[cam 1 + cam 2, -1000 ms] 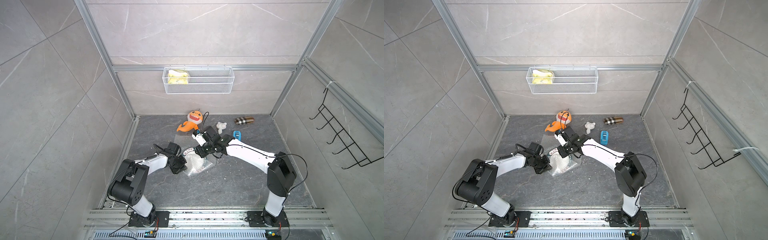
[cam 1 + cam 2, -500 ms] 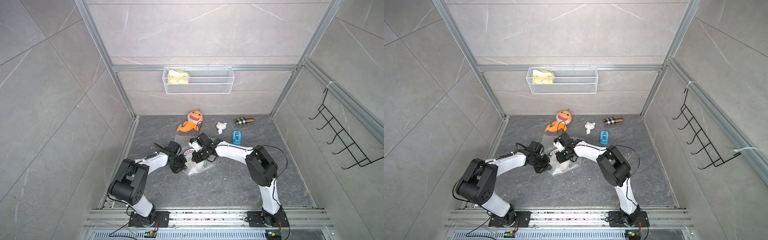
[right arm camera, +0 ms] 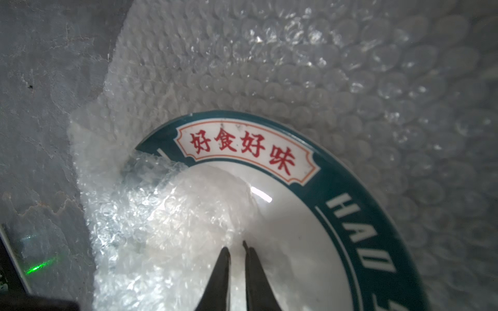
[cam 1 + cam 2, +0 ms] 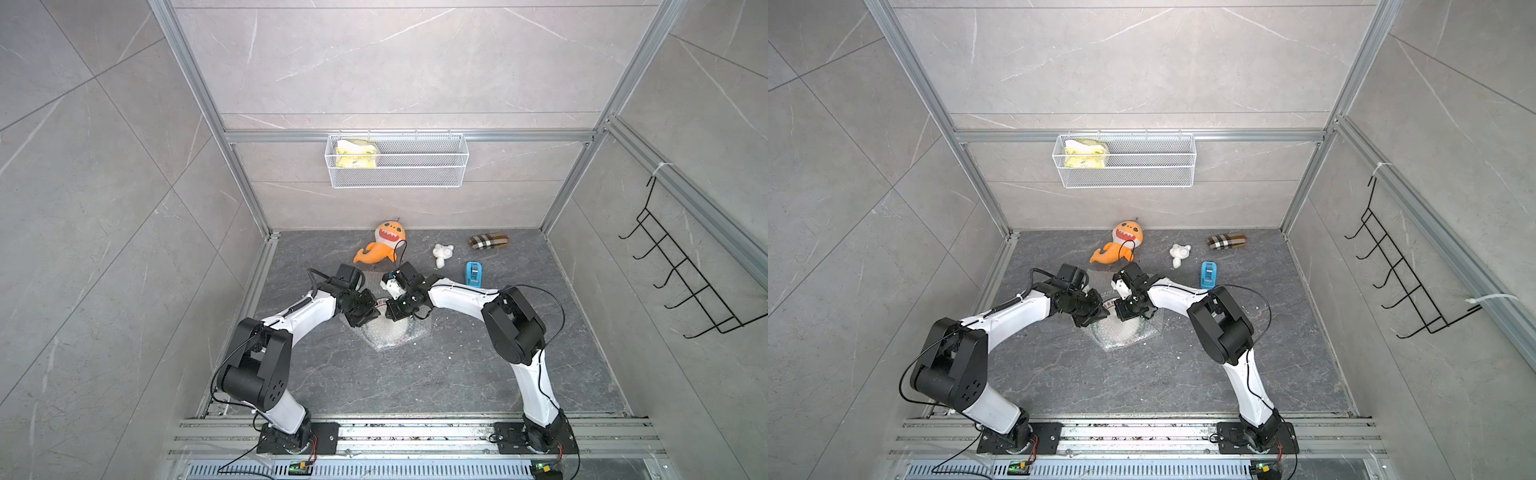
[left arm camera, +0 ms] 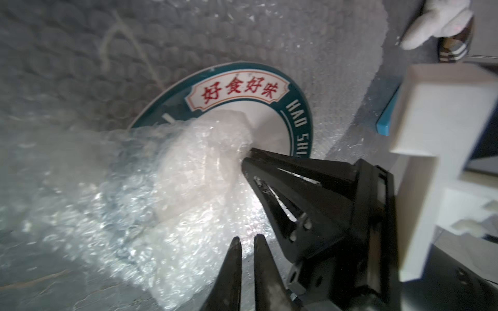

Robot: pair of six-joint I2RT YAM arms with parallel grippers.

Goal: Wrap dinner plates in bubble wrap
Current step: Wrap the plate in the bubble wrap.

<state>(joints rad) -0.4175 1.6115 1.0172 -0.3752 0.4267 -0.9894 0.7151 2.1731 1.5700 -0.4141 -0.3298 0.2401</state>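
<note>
The dinner plate [image 3: 296,242], with a white centre and a teal rim with red characters, lies on the bubble wrap [image 3: 296,67]. One flap of the bubble wrap [image 5: 161,188] is folded over part of the plate [image 5: 269,129]. My right gripper [image 3: 235,246] sits over the plate's centre, shut on the bunched edge of that flap. The left wrist view shows the right gripper [image 5: 246,159] pinching it. My left gripper [image 5: 248,238] hovers close by over the flap, jaws nearly together, with no film seen between them. In both top views the grippers [image 4: 372,316] [image 4: 1121,311] meet above the wrap [image 4: 390,336].
At the back of the floor lie an orange shark plush [image 4: 384,245], a small white toy [image 4: 442,254], a plaid case [image 4: 488,242] and a blue tape dispenser [image 4: 473,274]. A wire basket [image 4: 397,166] hangs on the back wall. A black hook rack [image 4: 685,274] hangs on the right wall.
My right gripper has moved from the plate's far side toward the left gripper, its elbow folding in and forward. The left gripper has moved toward the back.
</note>
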